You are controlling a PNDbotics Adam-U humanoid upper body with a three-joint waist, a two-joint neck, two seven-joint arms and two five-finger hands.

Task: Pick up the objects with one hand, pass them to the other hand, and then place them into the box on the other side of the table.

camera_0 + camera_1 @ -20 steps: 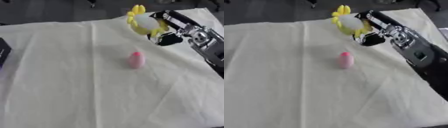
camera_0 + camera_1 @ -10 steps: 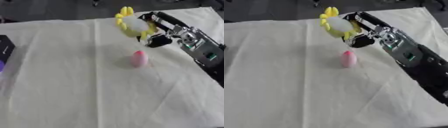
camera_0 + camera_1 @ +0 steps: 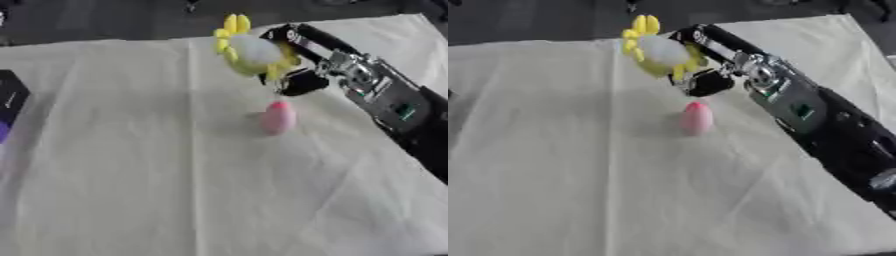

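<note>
I have the right robot hand (image 3: 293, 75) curled around the yellow flower toy (image 3: 254, 50), holding it up above the cloth-covered surface (image 3: 175, 175) near its far edge. My left robot hand shows in neither view, so the pass has no receiver in sight. The pink egg (image 3: 278, 117) stands on the cloth just below the toy. My worry: the toy sticks out past the fingers, so a quick swing could shake it free, and a low sweep could knock the egg over. A dark box (image 3: 10, 97) sits at the left edge.
</note>
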